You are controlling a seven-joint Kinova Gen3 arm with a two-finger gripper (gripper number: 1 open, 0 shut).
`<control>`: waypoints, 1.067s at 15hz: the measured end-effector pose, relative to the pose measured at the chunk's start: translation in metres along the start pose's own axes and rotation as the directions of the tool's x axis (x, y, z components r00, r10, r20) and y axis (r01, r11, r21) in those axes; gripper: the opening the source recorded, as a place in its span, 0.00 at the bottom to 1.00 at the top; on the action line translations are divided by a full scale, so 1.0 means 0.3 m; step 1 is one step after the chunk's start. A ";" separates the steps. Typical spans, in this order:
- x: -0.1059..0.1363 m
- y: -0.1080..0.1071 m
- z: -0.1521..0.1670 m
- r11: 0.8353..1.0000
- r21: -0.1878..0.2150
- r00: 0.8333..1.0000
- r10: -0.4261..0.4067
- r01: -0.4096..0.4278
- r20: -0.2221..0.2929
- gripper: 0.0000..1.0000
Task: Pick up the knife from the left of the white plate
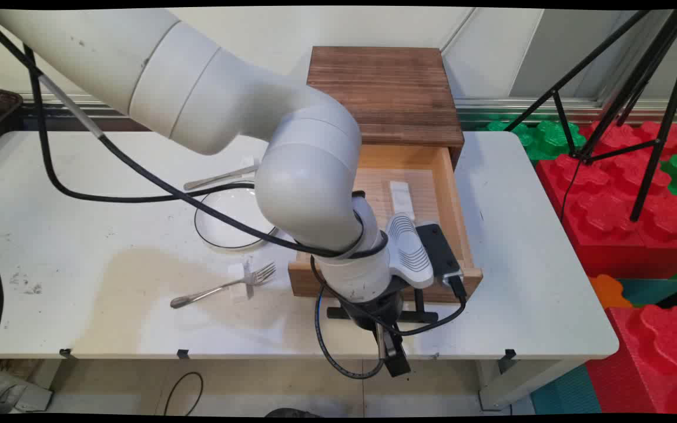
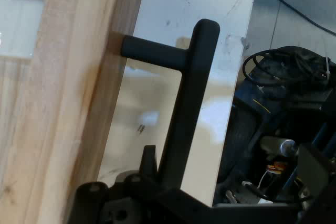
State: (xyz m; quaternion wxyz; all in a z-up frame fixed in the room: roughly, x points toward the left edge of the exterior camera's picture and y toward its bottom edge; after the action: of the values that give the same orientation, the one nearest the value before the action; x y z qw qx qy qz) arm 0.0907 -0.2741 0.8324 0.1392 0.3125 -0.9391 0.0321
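A wooden drawer (image 1: 453, 194) stands pulled out of a dark wooden cabinet (image 1: 382, 88) on the white table (image 1: 526, 247). A small white block (image 1: 402, 198) lies inside it. My gripper (image 1: 393, 352) is at the drawer's front, near the table's near edge, open at the black bar handle (image 1: 428, 317). In the hand view the handle (image 2: 191, 87) runs up from the gripper (image 2: 168, 169), with one fingertip (image 2: 149, 156) against its left side. The drawer's light wood front (image 2: 68, 103) fills the left, and the white block (image 2: 21, 27) shows beyond it.
A white plate with a dark rim (image 1: 197, 226) sits left of the drawer, partly behind the arm. A fork (image 1: 221, 288) lies in front of it and a knife (image 1: 221, 177) behind. Red and green foam blocks (image 1: 626, 200) and a black tripod (image 1: 650, 88) stand to the right.
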 end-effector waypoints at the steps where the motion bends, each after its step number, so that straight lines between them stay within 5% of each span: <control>1: 0.000 0.000 -0.002 1.000 0.005 1.000 0.002 -0.002 -0.002 1.00; 16: -0.055 0.016 -0.135 0.997 0.068 0.996 0.030 -0.024 -0.085 1.00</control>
State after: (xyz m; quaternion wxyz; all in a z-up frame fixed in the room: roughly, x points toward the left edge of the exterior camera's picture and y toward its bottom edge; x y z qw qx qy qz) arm 0.1103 -0.2547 0.8669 0.1684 0.3027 -0.9348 0.0790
